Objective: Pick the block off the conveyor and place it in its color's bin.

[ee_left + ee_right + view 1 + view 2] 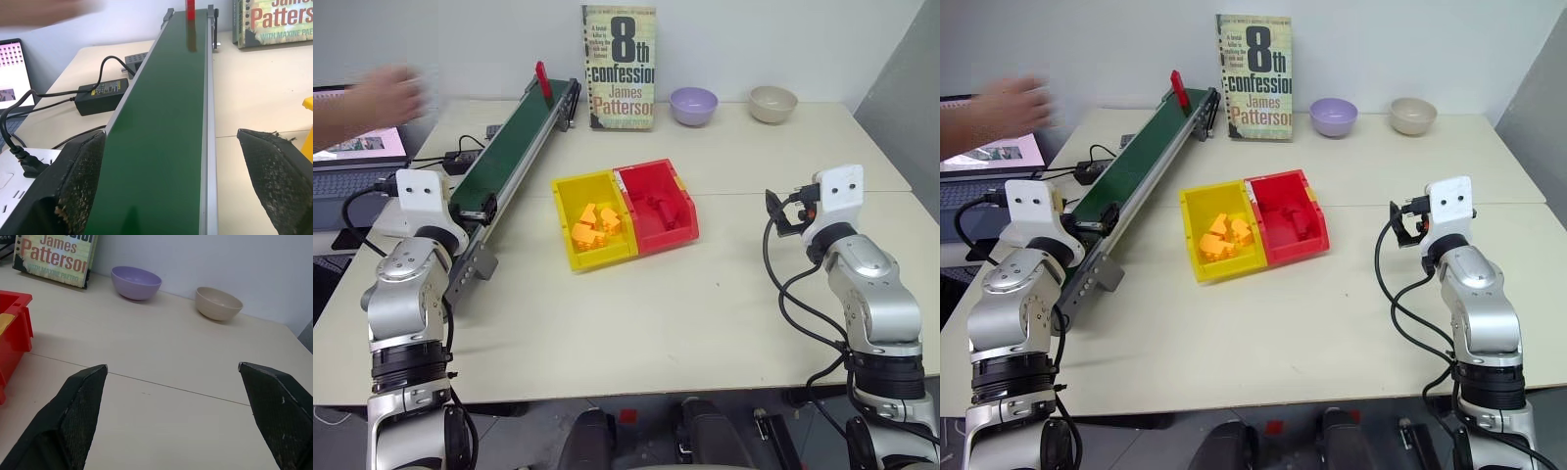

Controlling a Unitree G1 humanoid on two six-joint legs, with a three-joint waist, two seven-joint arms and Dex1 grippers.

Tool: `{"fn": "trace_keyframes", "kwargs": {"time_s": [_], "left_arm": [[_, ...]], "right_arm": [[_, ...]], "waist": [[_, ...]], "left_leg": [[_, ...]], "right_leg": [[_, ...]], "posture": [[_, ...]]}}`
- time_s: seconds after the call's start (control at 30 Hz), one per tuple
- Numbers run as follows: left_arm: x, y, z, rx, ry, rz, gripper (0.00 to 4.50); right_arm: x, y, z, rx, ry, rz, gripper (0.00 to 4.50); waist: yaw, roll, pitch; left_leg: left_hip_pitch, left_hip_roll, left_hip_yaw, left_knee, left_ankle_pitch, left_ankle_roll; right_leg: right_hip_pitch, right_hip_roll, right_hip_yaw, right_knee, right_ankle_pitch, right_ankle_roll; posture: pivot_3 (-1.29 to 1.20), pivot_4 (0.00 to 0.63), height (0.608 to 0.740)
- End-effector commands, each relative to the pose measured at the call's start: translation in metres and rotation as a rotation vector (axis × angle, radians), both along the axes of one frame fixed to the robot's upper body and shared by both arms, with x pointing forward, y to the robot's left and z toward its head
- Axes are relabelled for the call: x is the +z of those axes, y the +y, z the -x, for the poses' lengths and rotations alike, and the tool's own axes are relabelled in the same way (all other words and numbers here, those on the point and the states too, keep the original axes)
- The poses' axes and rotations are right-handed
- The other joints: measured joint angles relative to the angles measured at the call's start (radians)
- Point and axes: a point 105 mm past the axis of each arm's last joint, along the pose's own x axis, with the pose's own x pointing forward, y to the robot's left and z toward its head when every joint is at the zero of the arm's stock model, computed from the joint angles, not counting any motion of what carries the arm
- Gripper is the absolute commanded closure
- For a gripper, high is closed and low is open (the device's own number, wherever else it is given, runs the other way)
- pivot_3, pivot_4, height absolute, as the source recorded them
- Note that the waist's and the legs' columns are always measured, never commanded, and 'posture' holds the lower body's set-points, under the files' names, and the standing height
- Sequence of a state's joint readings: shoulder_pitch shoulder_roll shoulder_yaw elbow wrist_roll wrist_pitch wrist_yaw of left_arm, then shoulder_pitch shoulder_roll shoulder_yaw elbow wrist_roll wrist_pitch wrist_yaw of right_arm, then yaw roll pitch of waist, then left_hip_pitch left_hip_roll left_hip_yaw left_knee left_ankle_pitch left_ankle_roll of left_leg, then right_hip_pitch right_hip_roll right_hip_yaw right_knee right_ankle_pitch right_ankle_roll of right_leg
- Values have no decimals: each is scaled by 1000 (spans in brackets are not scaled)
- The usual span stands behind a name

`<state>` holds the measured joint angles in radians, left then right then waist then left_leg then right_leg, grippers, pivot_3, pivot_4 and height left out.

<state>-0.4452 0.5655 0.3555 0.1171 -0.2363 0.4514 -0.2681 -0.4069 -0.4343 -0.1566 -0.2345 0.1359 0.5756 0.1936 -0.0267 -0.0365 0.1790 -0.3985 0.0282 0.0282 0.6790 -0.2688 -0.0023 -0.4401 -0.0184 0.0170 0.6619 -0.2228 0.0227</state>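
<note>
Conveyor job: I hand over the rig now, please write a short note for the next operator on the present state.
Left gripper: jaws open, empty, over the near end of the conveyor.
Right gripper: jaws open, empty, above bare table, right of the bins.
Red block: upright at the conveyor's far end.
Red bin: mid-table, joined to the yellow bin; already holds red blocks.
A person's hand is beyond the conveyor.
Done: nothing for this block.
Left: pick it, place it in the red bin.

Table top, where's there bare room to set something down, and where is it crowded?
Bare: the table in front of the yellow bin and red bin, and the stretch between the red bin and the right gripper. Crowded: the left side, with the conveyor, cables and power brick; a book and two bowls line the back.
</note>
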Motion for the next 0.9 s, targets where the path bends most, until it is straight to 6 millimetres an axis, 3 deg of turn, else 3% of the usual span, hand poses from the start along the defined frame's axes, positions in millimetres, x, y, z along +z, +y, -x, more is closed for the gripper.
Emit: {"fn": "trace_keyframes", "kwargs": {"time_s": [0.03, 0.4, 0.63, 0.77, 0.9], "left_arm": [[20, 0, 0, -8, -58, -26, 25], [18, 3, 10, -16, -79, 20, 25], [19, -1, 13, -102, -107, 87, 25], [25, 5, 12, -98, -129, 74, 25], [29, 12, 10, -74, -142, 63, 25]], "right_arm": [[18, -2, 3, -5, -69, 22, 0], [21, 1, 1, 18, -78, 28, 0], [51, 67, 24, 549, -89, -54, 0], [58, 108, 57, 924, -8, -16, 0], [62, 124, 69, 1056, 25, -11, 0]], "waist": [[0, 0, 0], [0, 0, 0], [0, 0, 0], [0, 0, 0], [0, 0, 0]], "left_leg": [[0, 0, 0, 0, 0, 0], [0, 0, 0, 0, 0, 0], [0, 0, 0, 0, 0, 0], [0, 1, -1, 0, 0, 0], [0, 1, -2, 0, 0, 0]], "right_leg": [[0, 0, 0, 0, 0, 0], [0, 0, 0, 0, 0, 0], [0, 0, 0, 0, 0, 0], [0, 1, -1, 0, 0, 0], [1, 0, -2, -1, 0, 0]], "posture": [[0, 150, 740], [0, 150, 740], [0, 150, 740], [0, 150, 740], [0, 150, 740]]}}
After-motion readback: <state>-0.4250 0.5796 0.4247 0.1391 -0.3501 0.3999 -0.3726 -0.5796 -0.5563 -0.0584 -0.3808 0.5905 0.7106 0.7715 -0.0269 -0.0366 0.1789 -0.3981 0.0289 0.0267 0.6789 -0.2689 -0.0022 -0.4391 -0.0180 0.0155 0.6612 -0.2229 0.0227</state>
